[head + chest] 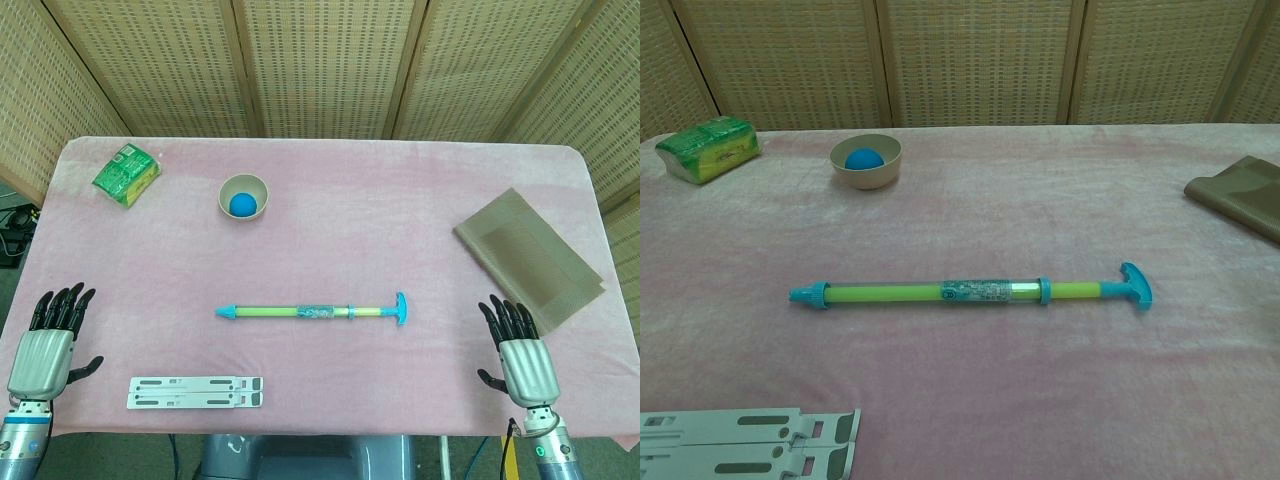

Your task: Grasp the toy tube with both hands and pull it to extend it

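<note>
Left hand hovering above the near left corner of the pink-covered table, fingers extended and spread, holding nothing; right hand hovering above the near right edge, fingers likewise extended and apart, also holding nothing; both seen only from the head view, backs of the hands up, dark fingertips aimed away from the robot.

Toy tube lying flat near the middle of the table, between the two hands and well apart from each; green barrel with a pale label band at mid-length, blue pointed cap at the left end, blue T-shaped handle at the right end; a short stretch of green rod showing between the barrel's blue collar and the handle; long axis running left to right.

Small beige bowl farther back, left of centre, with a blue ball inside; green packet at the far left corner; folded brown cloth by the right edge, beyond the right hand; flat white slotted plates at the near edge, just right of the left hand.
</note>
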`<action>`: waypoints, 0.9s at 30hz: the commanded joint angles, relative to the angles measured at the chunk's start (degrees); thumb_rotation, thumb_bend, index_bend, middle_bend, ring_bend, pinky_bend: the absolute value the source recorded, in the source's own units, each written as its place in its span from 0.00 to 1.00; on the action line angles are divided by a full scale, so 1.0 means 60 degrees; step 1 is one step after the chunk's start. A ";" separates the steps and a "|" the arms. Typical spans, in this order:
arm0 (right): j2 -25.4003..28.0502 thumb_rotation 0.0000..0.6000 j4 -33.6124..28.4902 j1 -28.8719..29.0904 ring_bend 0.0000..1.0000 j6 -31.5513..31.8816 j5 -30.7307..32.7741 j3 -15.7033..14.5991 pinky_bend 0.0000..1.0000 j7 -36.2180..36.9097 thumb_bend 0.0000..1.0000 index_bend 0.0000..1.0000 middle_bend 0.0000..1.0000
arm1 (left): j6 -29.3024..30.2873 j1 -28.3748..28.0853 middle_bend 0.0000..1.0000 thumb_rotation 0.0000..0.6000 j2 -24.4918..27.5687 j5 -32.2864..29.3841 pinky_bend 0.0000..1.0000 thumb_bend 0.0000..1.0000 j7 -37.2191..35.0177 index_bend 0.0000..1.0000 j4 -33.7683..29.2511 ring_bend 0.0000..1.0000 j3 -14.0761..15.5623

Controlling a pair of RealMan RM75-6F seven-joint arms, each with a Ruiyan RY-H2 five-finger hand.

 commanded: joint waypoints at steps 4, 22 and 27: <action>0.0019 1.00 0.0007 -0.0022 0.00 0.0057 -0.0066 -0.0029 0.00 0.0021 0.14 0.00 0.00 | 0.0031 -0.0014 0.00 1.00 0.0005 0.0099 0.00 0.14 0.0056 0.00 -0.0060 0.00 0.0015; -0.0023 1.00 0.0043 -0.0033 0.00 0.0073 -0.0209 -0.0114 0.00 0.0030 0.14 0.01 0.00 | 0.0163 0.0030 0.00 1.00 0.0053 0.0195 0.00 0.14 0.0089 0.00 -0.0189 0.00 0.0020; -0.0187 1.00 -0.0016 0.0047 0.08 0.0112 -0.0538 -0.0186 0.13 0.0024 0.15 0.08 0.09 | 0.0175 0.0050 0.00 1.00 0.0041 0.0194 0.00 0.14 0.0123 0.00 -0.0193 0.00 0.0032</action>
